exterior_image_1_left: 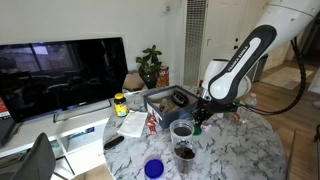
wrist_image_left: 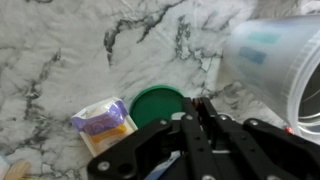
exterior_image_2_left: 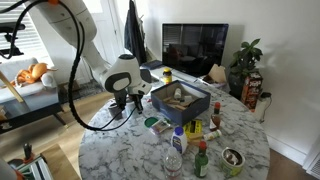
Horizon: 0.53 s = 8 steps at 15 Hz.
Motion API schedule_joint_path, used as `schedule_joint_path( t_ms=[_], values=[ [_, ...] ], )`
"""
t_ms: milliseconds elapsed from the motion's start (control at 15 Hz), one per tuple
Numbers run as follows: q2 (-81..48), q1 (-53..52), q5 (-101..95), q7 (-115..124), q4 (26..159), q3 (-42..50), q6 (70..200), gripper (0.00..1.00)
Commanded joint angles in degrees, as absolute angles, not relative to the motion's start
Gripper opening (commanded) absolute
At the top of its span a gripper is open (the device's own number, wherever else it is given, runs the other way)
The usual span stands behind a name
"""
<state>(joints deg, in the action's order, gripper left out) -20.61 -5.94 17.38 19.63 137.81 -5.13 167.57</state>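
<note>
One gripper (exterior_image_1_left: 200, 114) hangs from the white-and-black arm (exterior_image_1_left: 240, 60) right of centre in an exterior view. It is low over the round marble table (exterior_image_1_left: 250, 150), just right of a dark open box (exterior_image_1_left: 165, 100). A clear cup (exterior_image_1_left: 181, 129) stands just below and left of it, and a second cup (exterior_image_1_left: 185, 153) with dark contents stands nearer the bottom edge. A blue lid (exterior_image_1_left: 153, 168) lies at the lower middle, and a yellow bottle (exterior_image_1_left: 120, 103) stands left of the box.

In an exterior view from another side, the gripper (exterior_image_2_left: 133, 103) is left of centre, beside the box's left end. A green lid (exterior_image_2_left: 152, 123) lies on the marble just below and right of it. Small bottles (exterior_image_2_left: 195, 130) crowd the lower middle.

In the wrist view, the gripper (wrist_image_left: 202, 104) rises from the bottom edge. Its jaws look drawn close together with something small held between them. The green lid (wrist_image_left: 155, 103) lies flat at mid-frame, just left of the fingertips. They do not touch. A yellow and purple packet (wrist_image_left: 105, 125) lies to the lid's lower left, and the blurred clear cup (wrist_image_left: 275, 55) fills the upper right.
</note>
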Motion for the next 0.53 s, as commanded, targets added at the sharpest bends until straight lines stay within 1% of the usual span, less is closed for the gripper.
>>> schedule_joint_path(
  t_ms=[0, 67, 200, 467],
  values=[
    [-20.71, -6.11, 17.43, 19.7, 137.53, -4.99, 167.41, 0.11],
    [-20.7, -6.1, 17.45, 19.7, 137.38, -4.99, 167.41, 0.03],
    [-22.81, -9.17, 14.62, 24.43, 136.3, -0.32, 168.33, 0.03],
    [-25.56, -7.74, 16.39, 23.91, 133.97, -1.07, 167.12, 0.03]
  ],
)
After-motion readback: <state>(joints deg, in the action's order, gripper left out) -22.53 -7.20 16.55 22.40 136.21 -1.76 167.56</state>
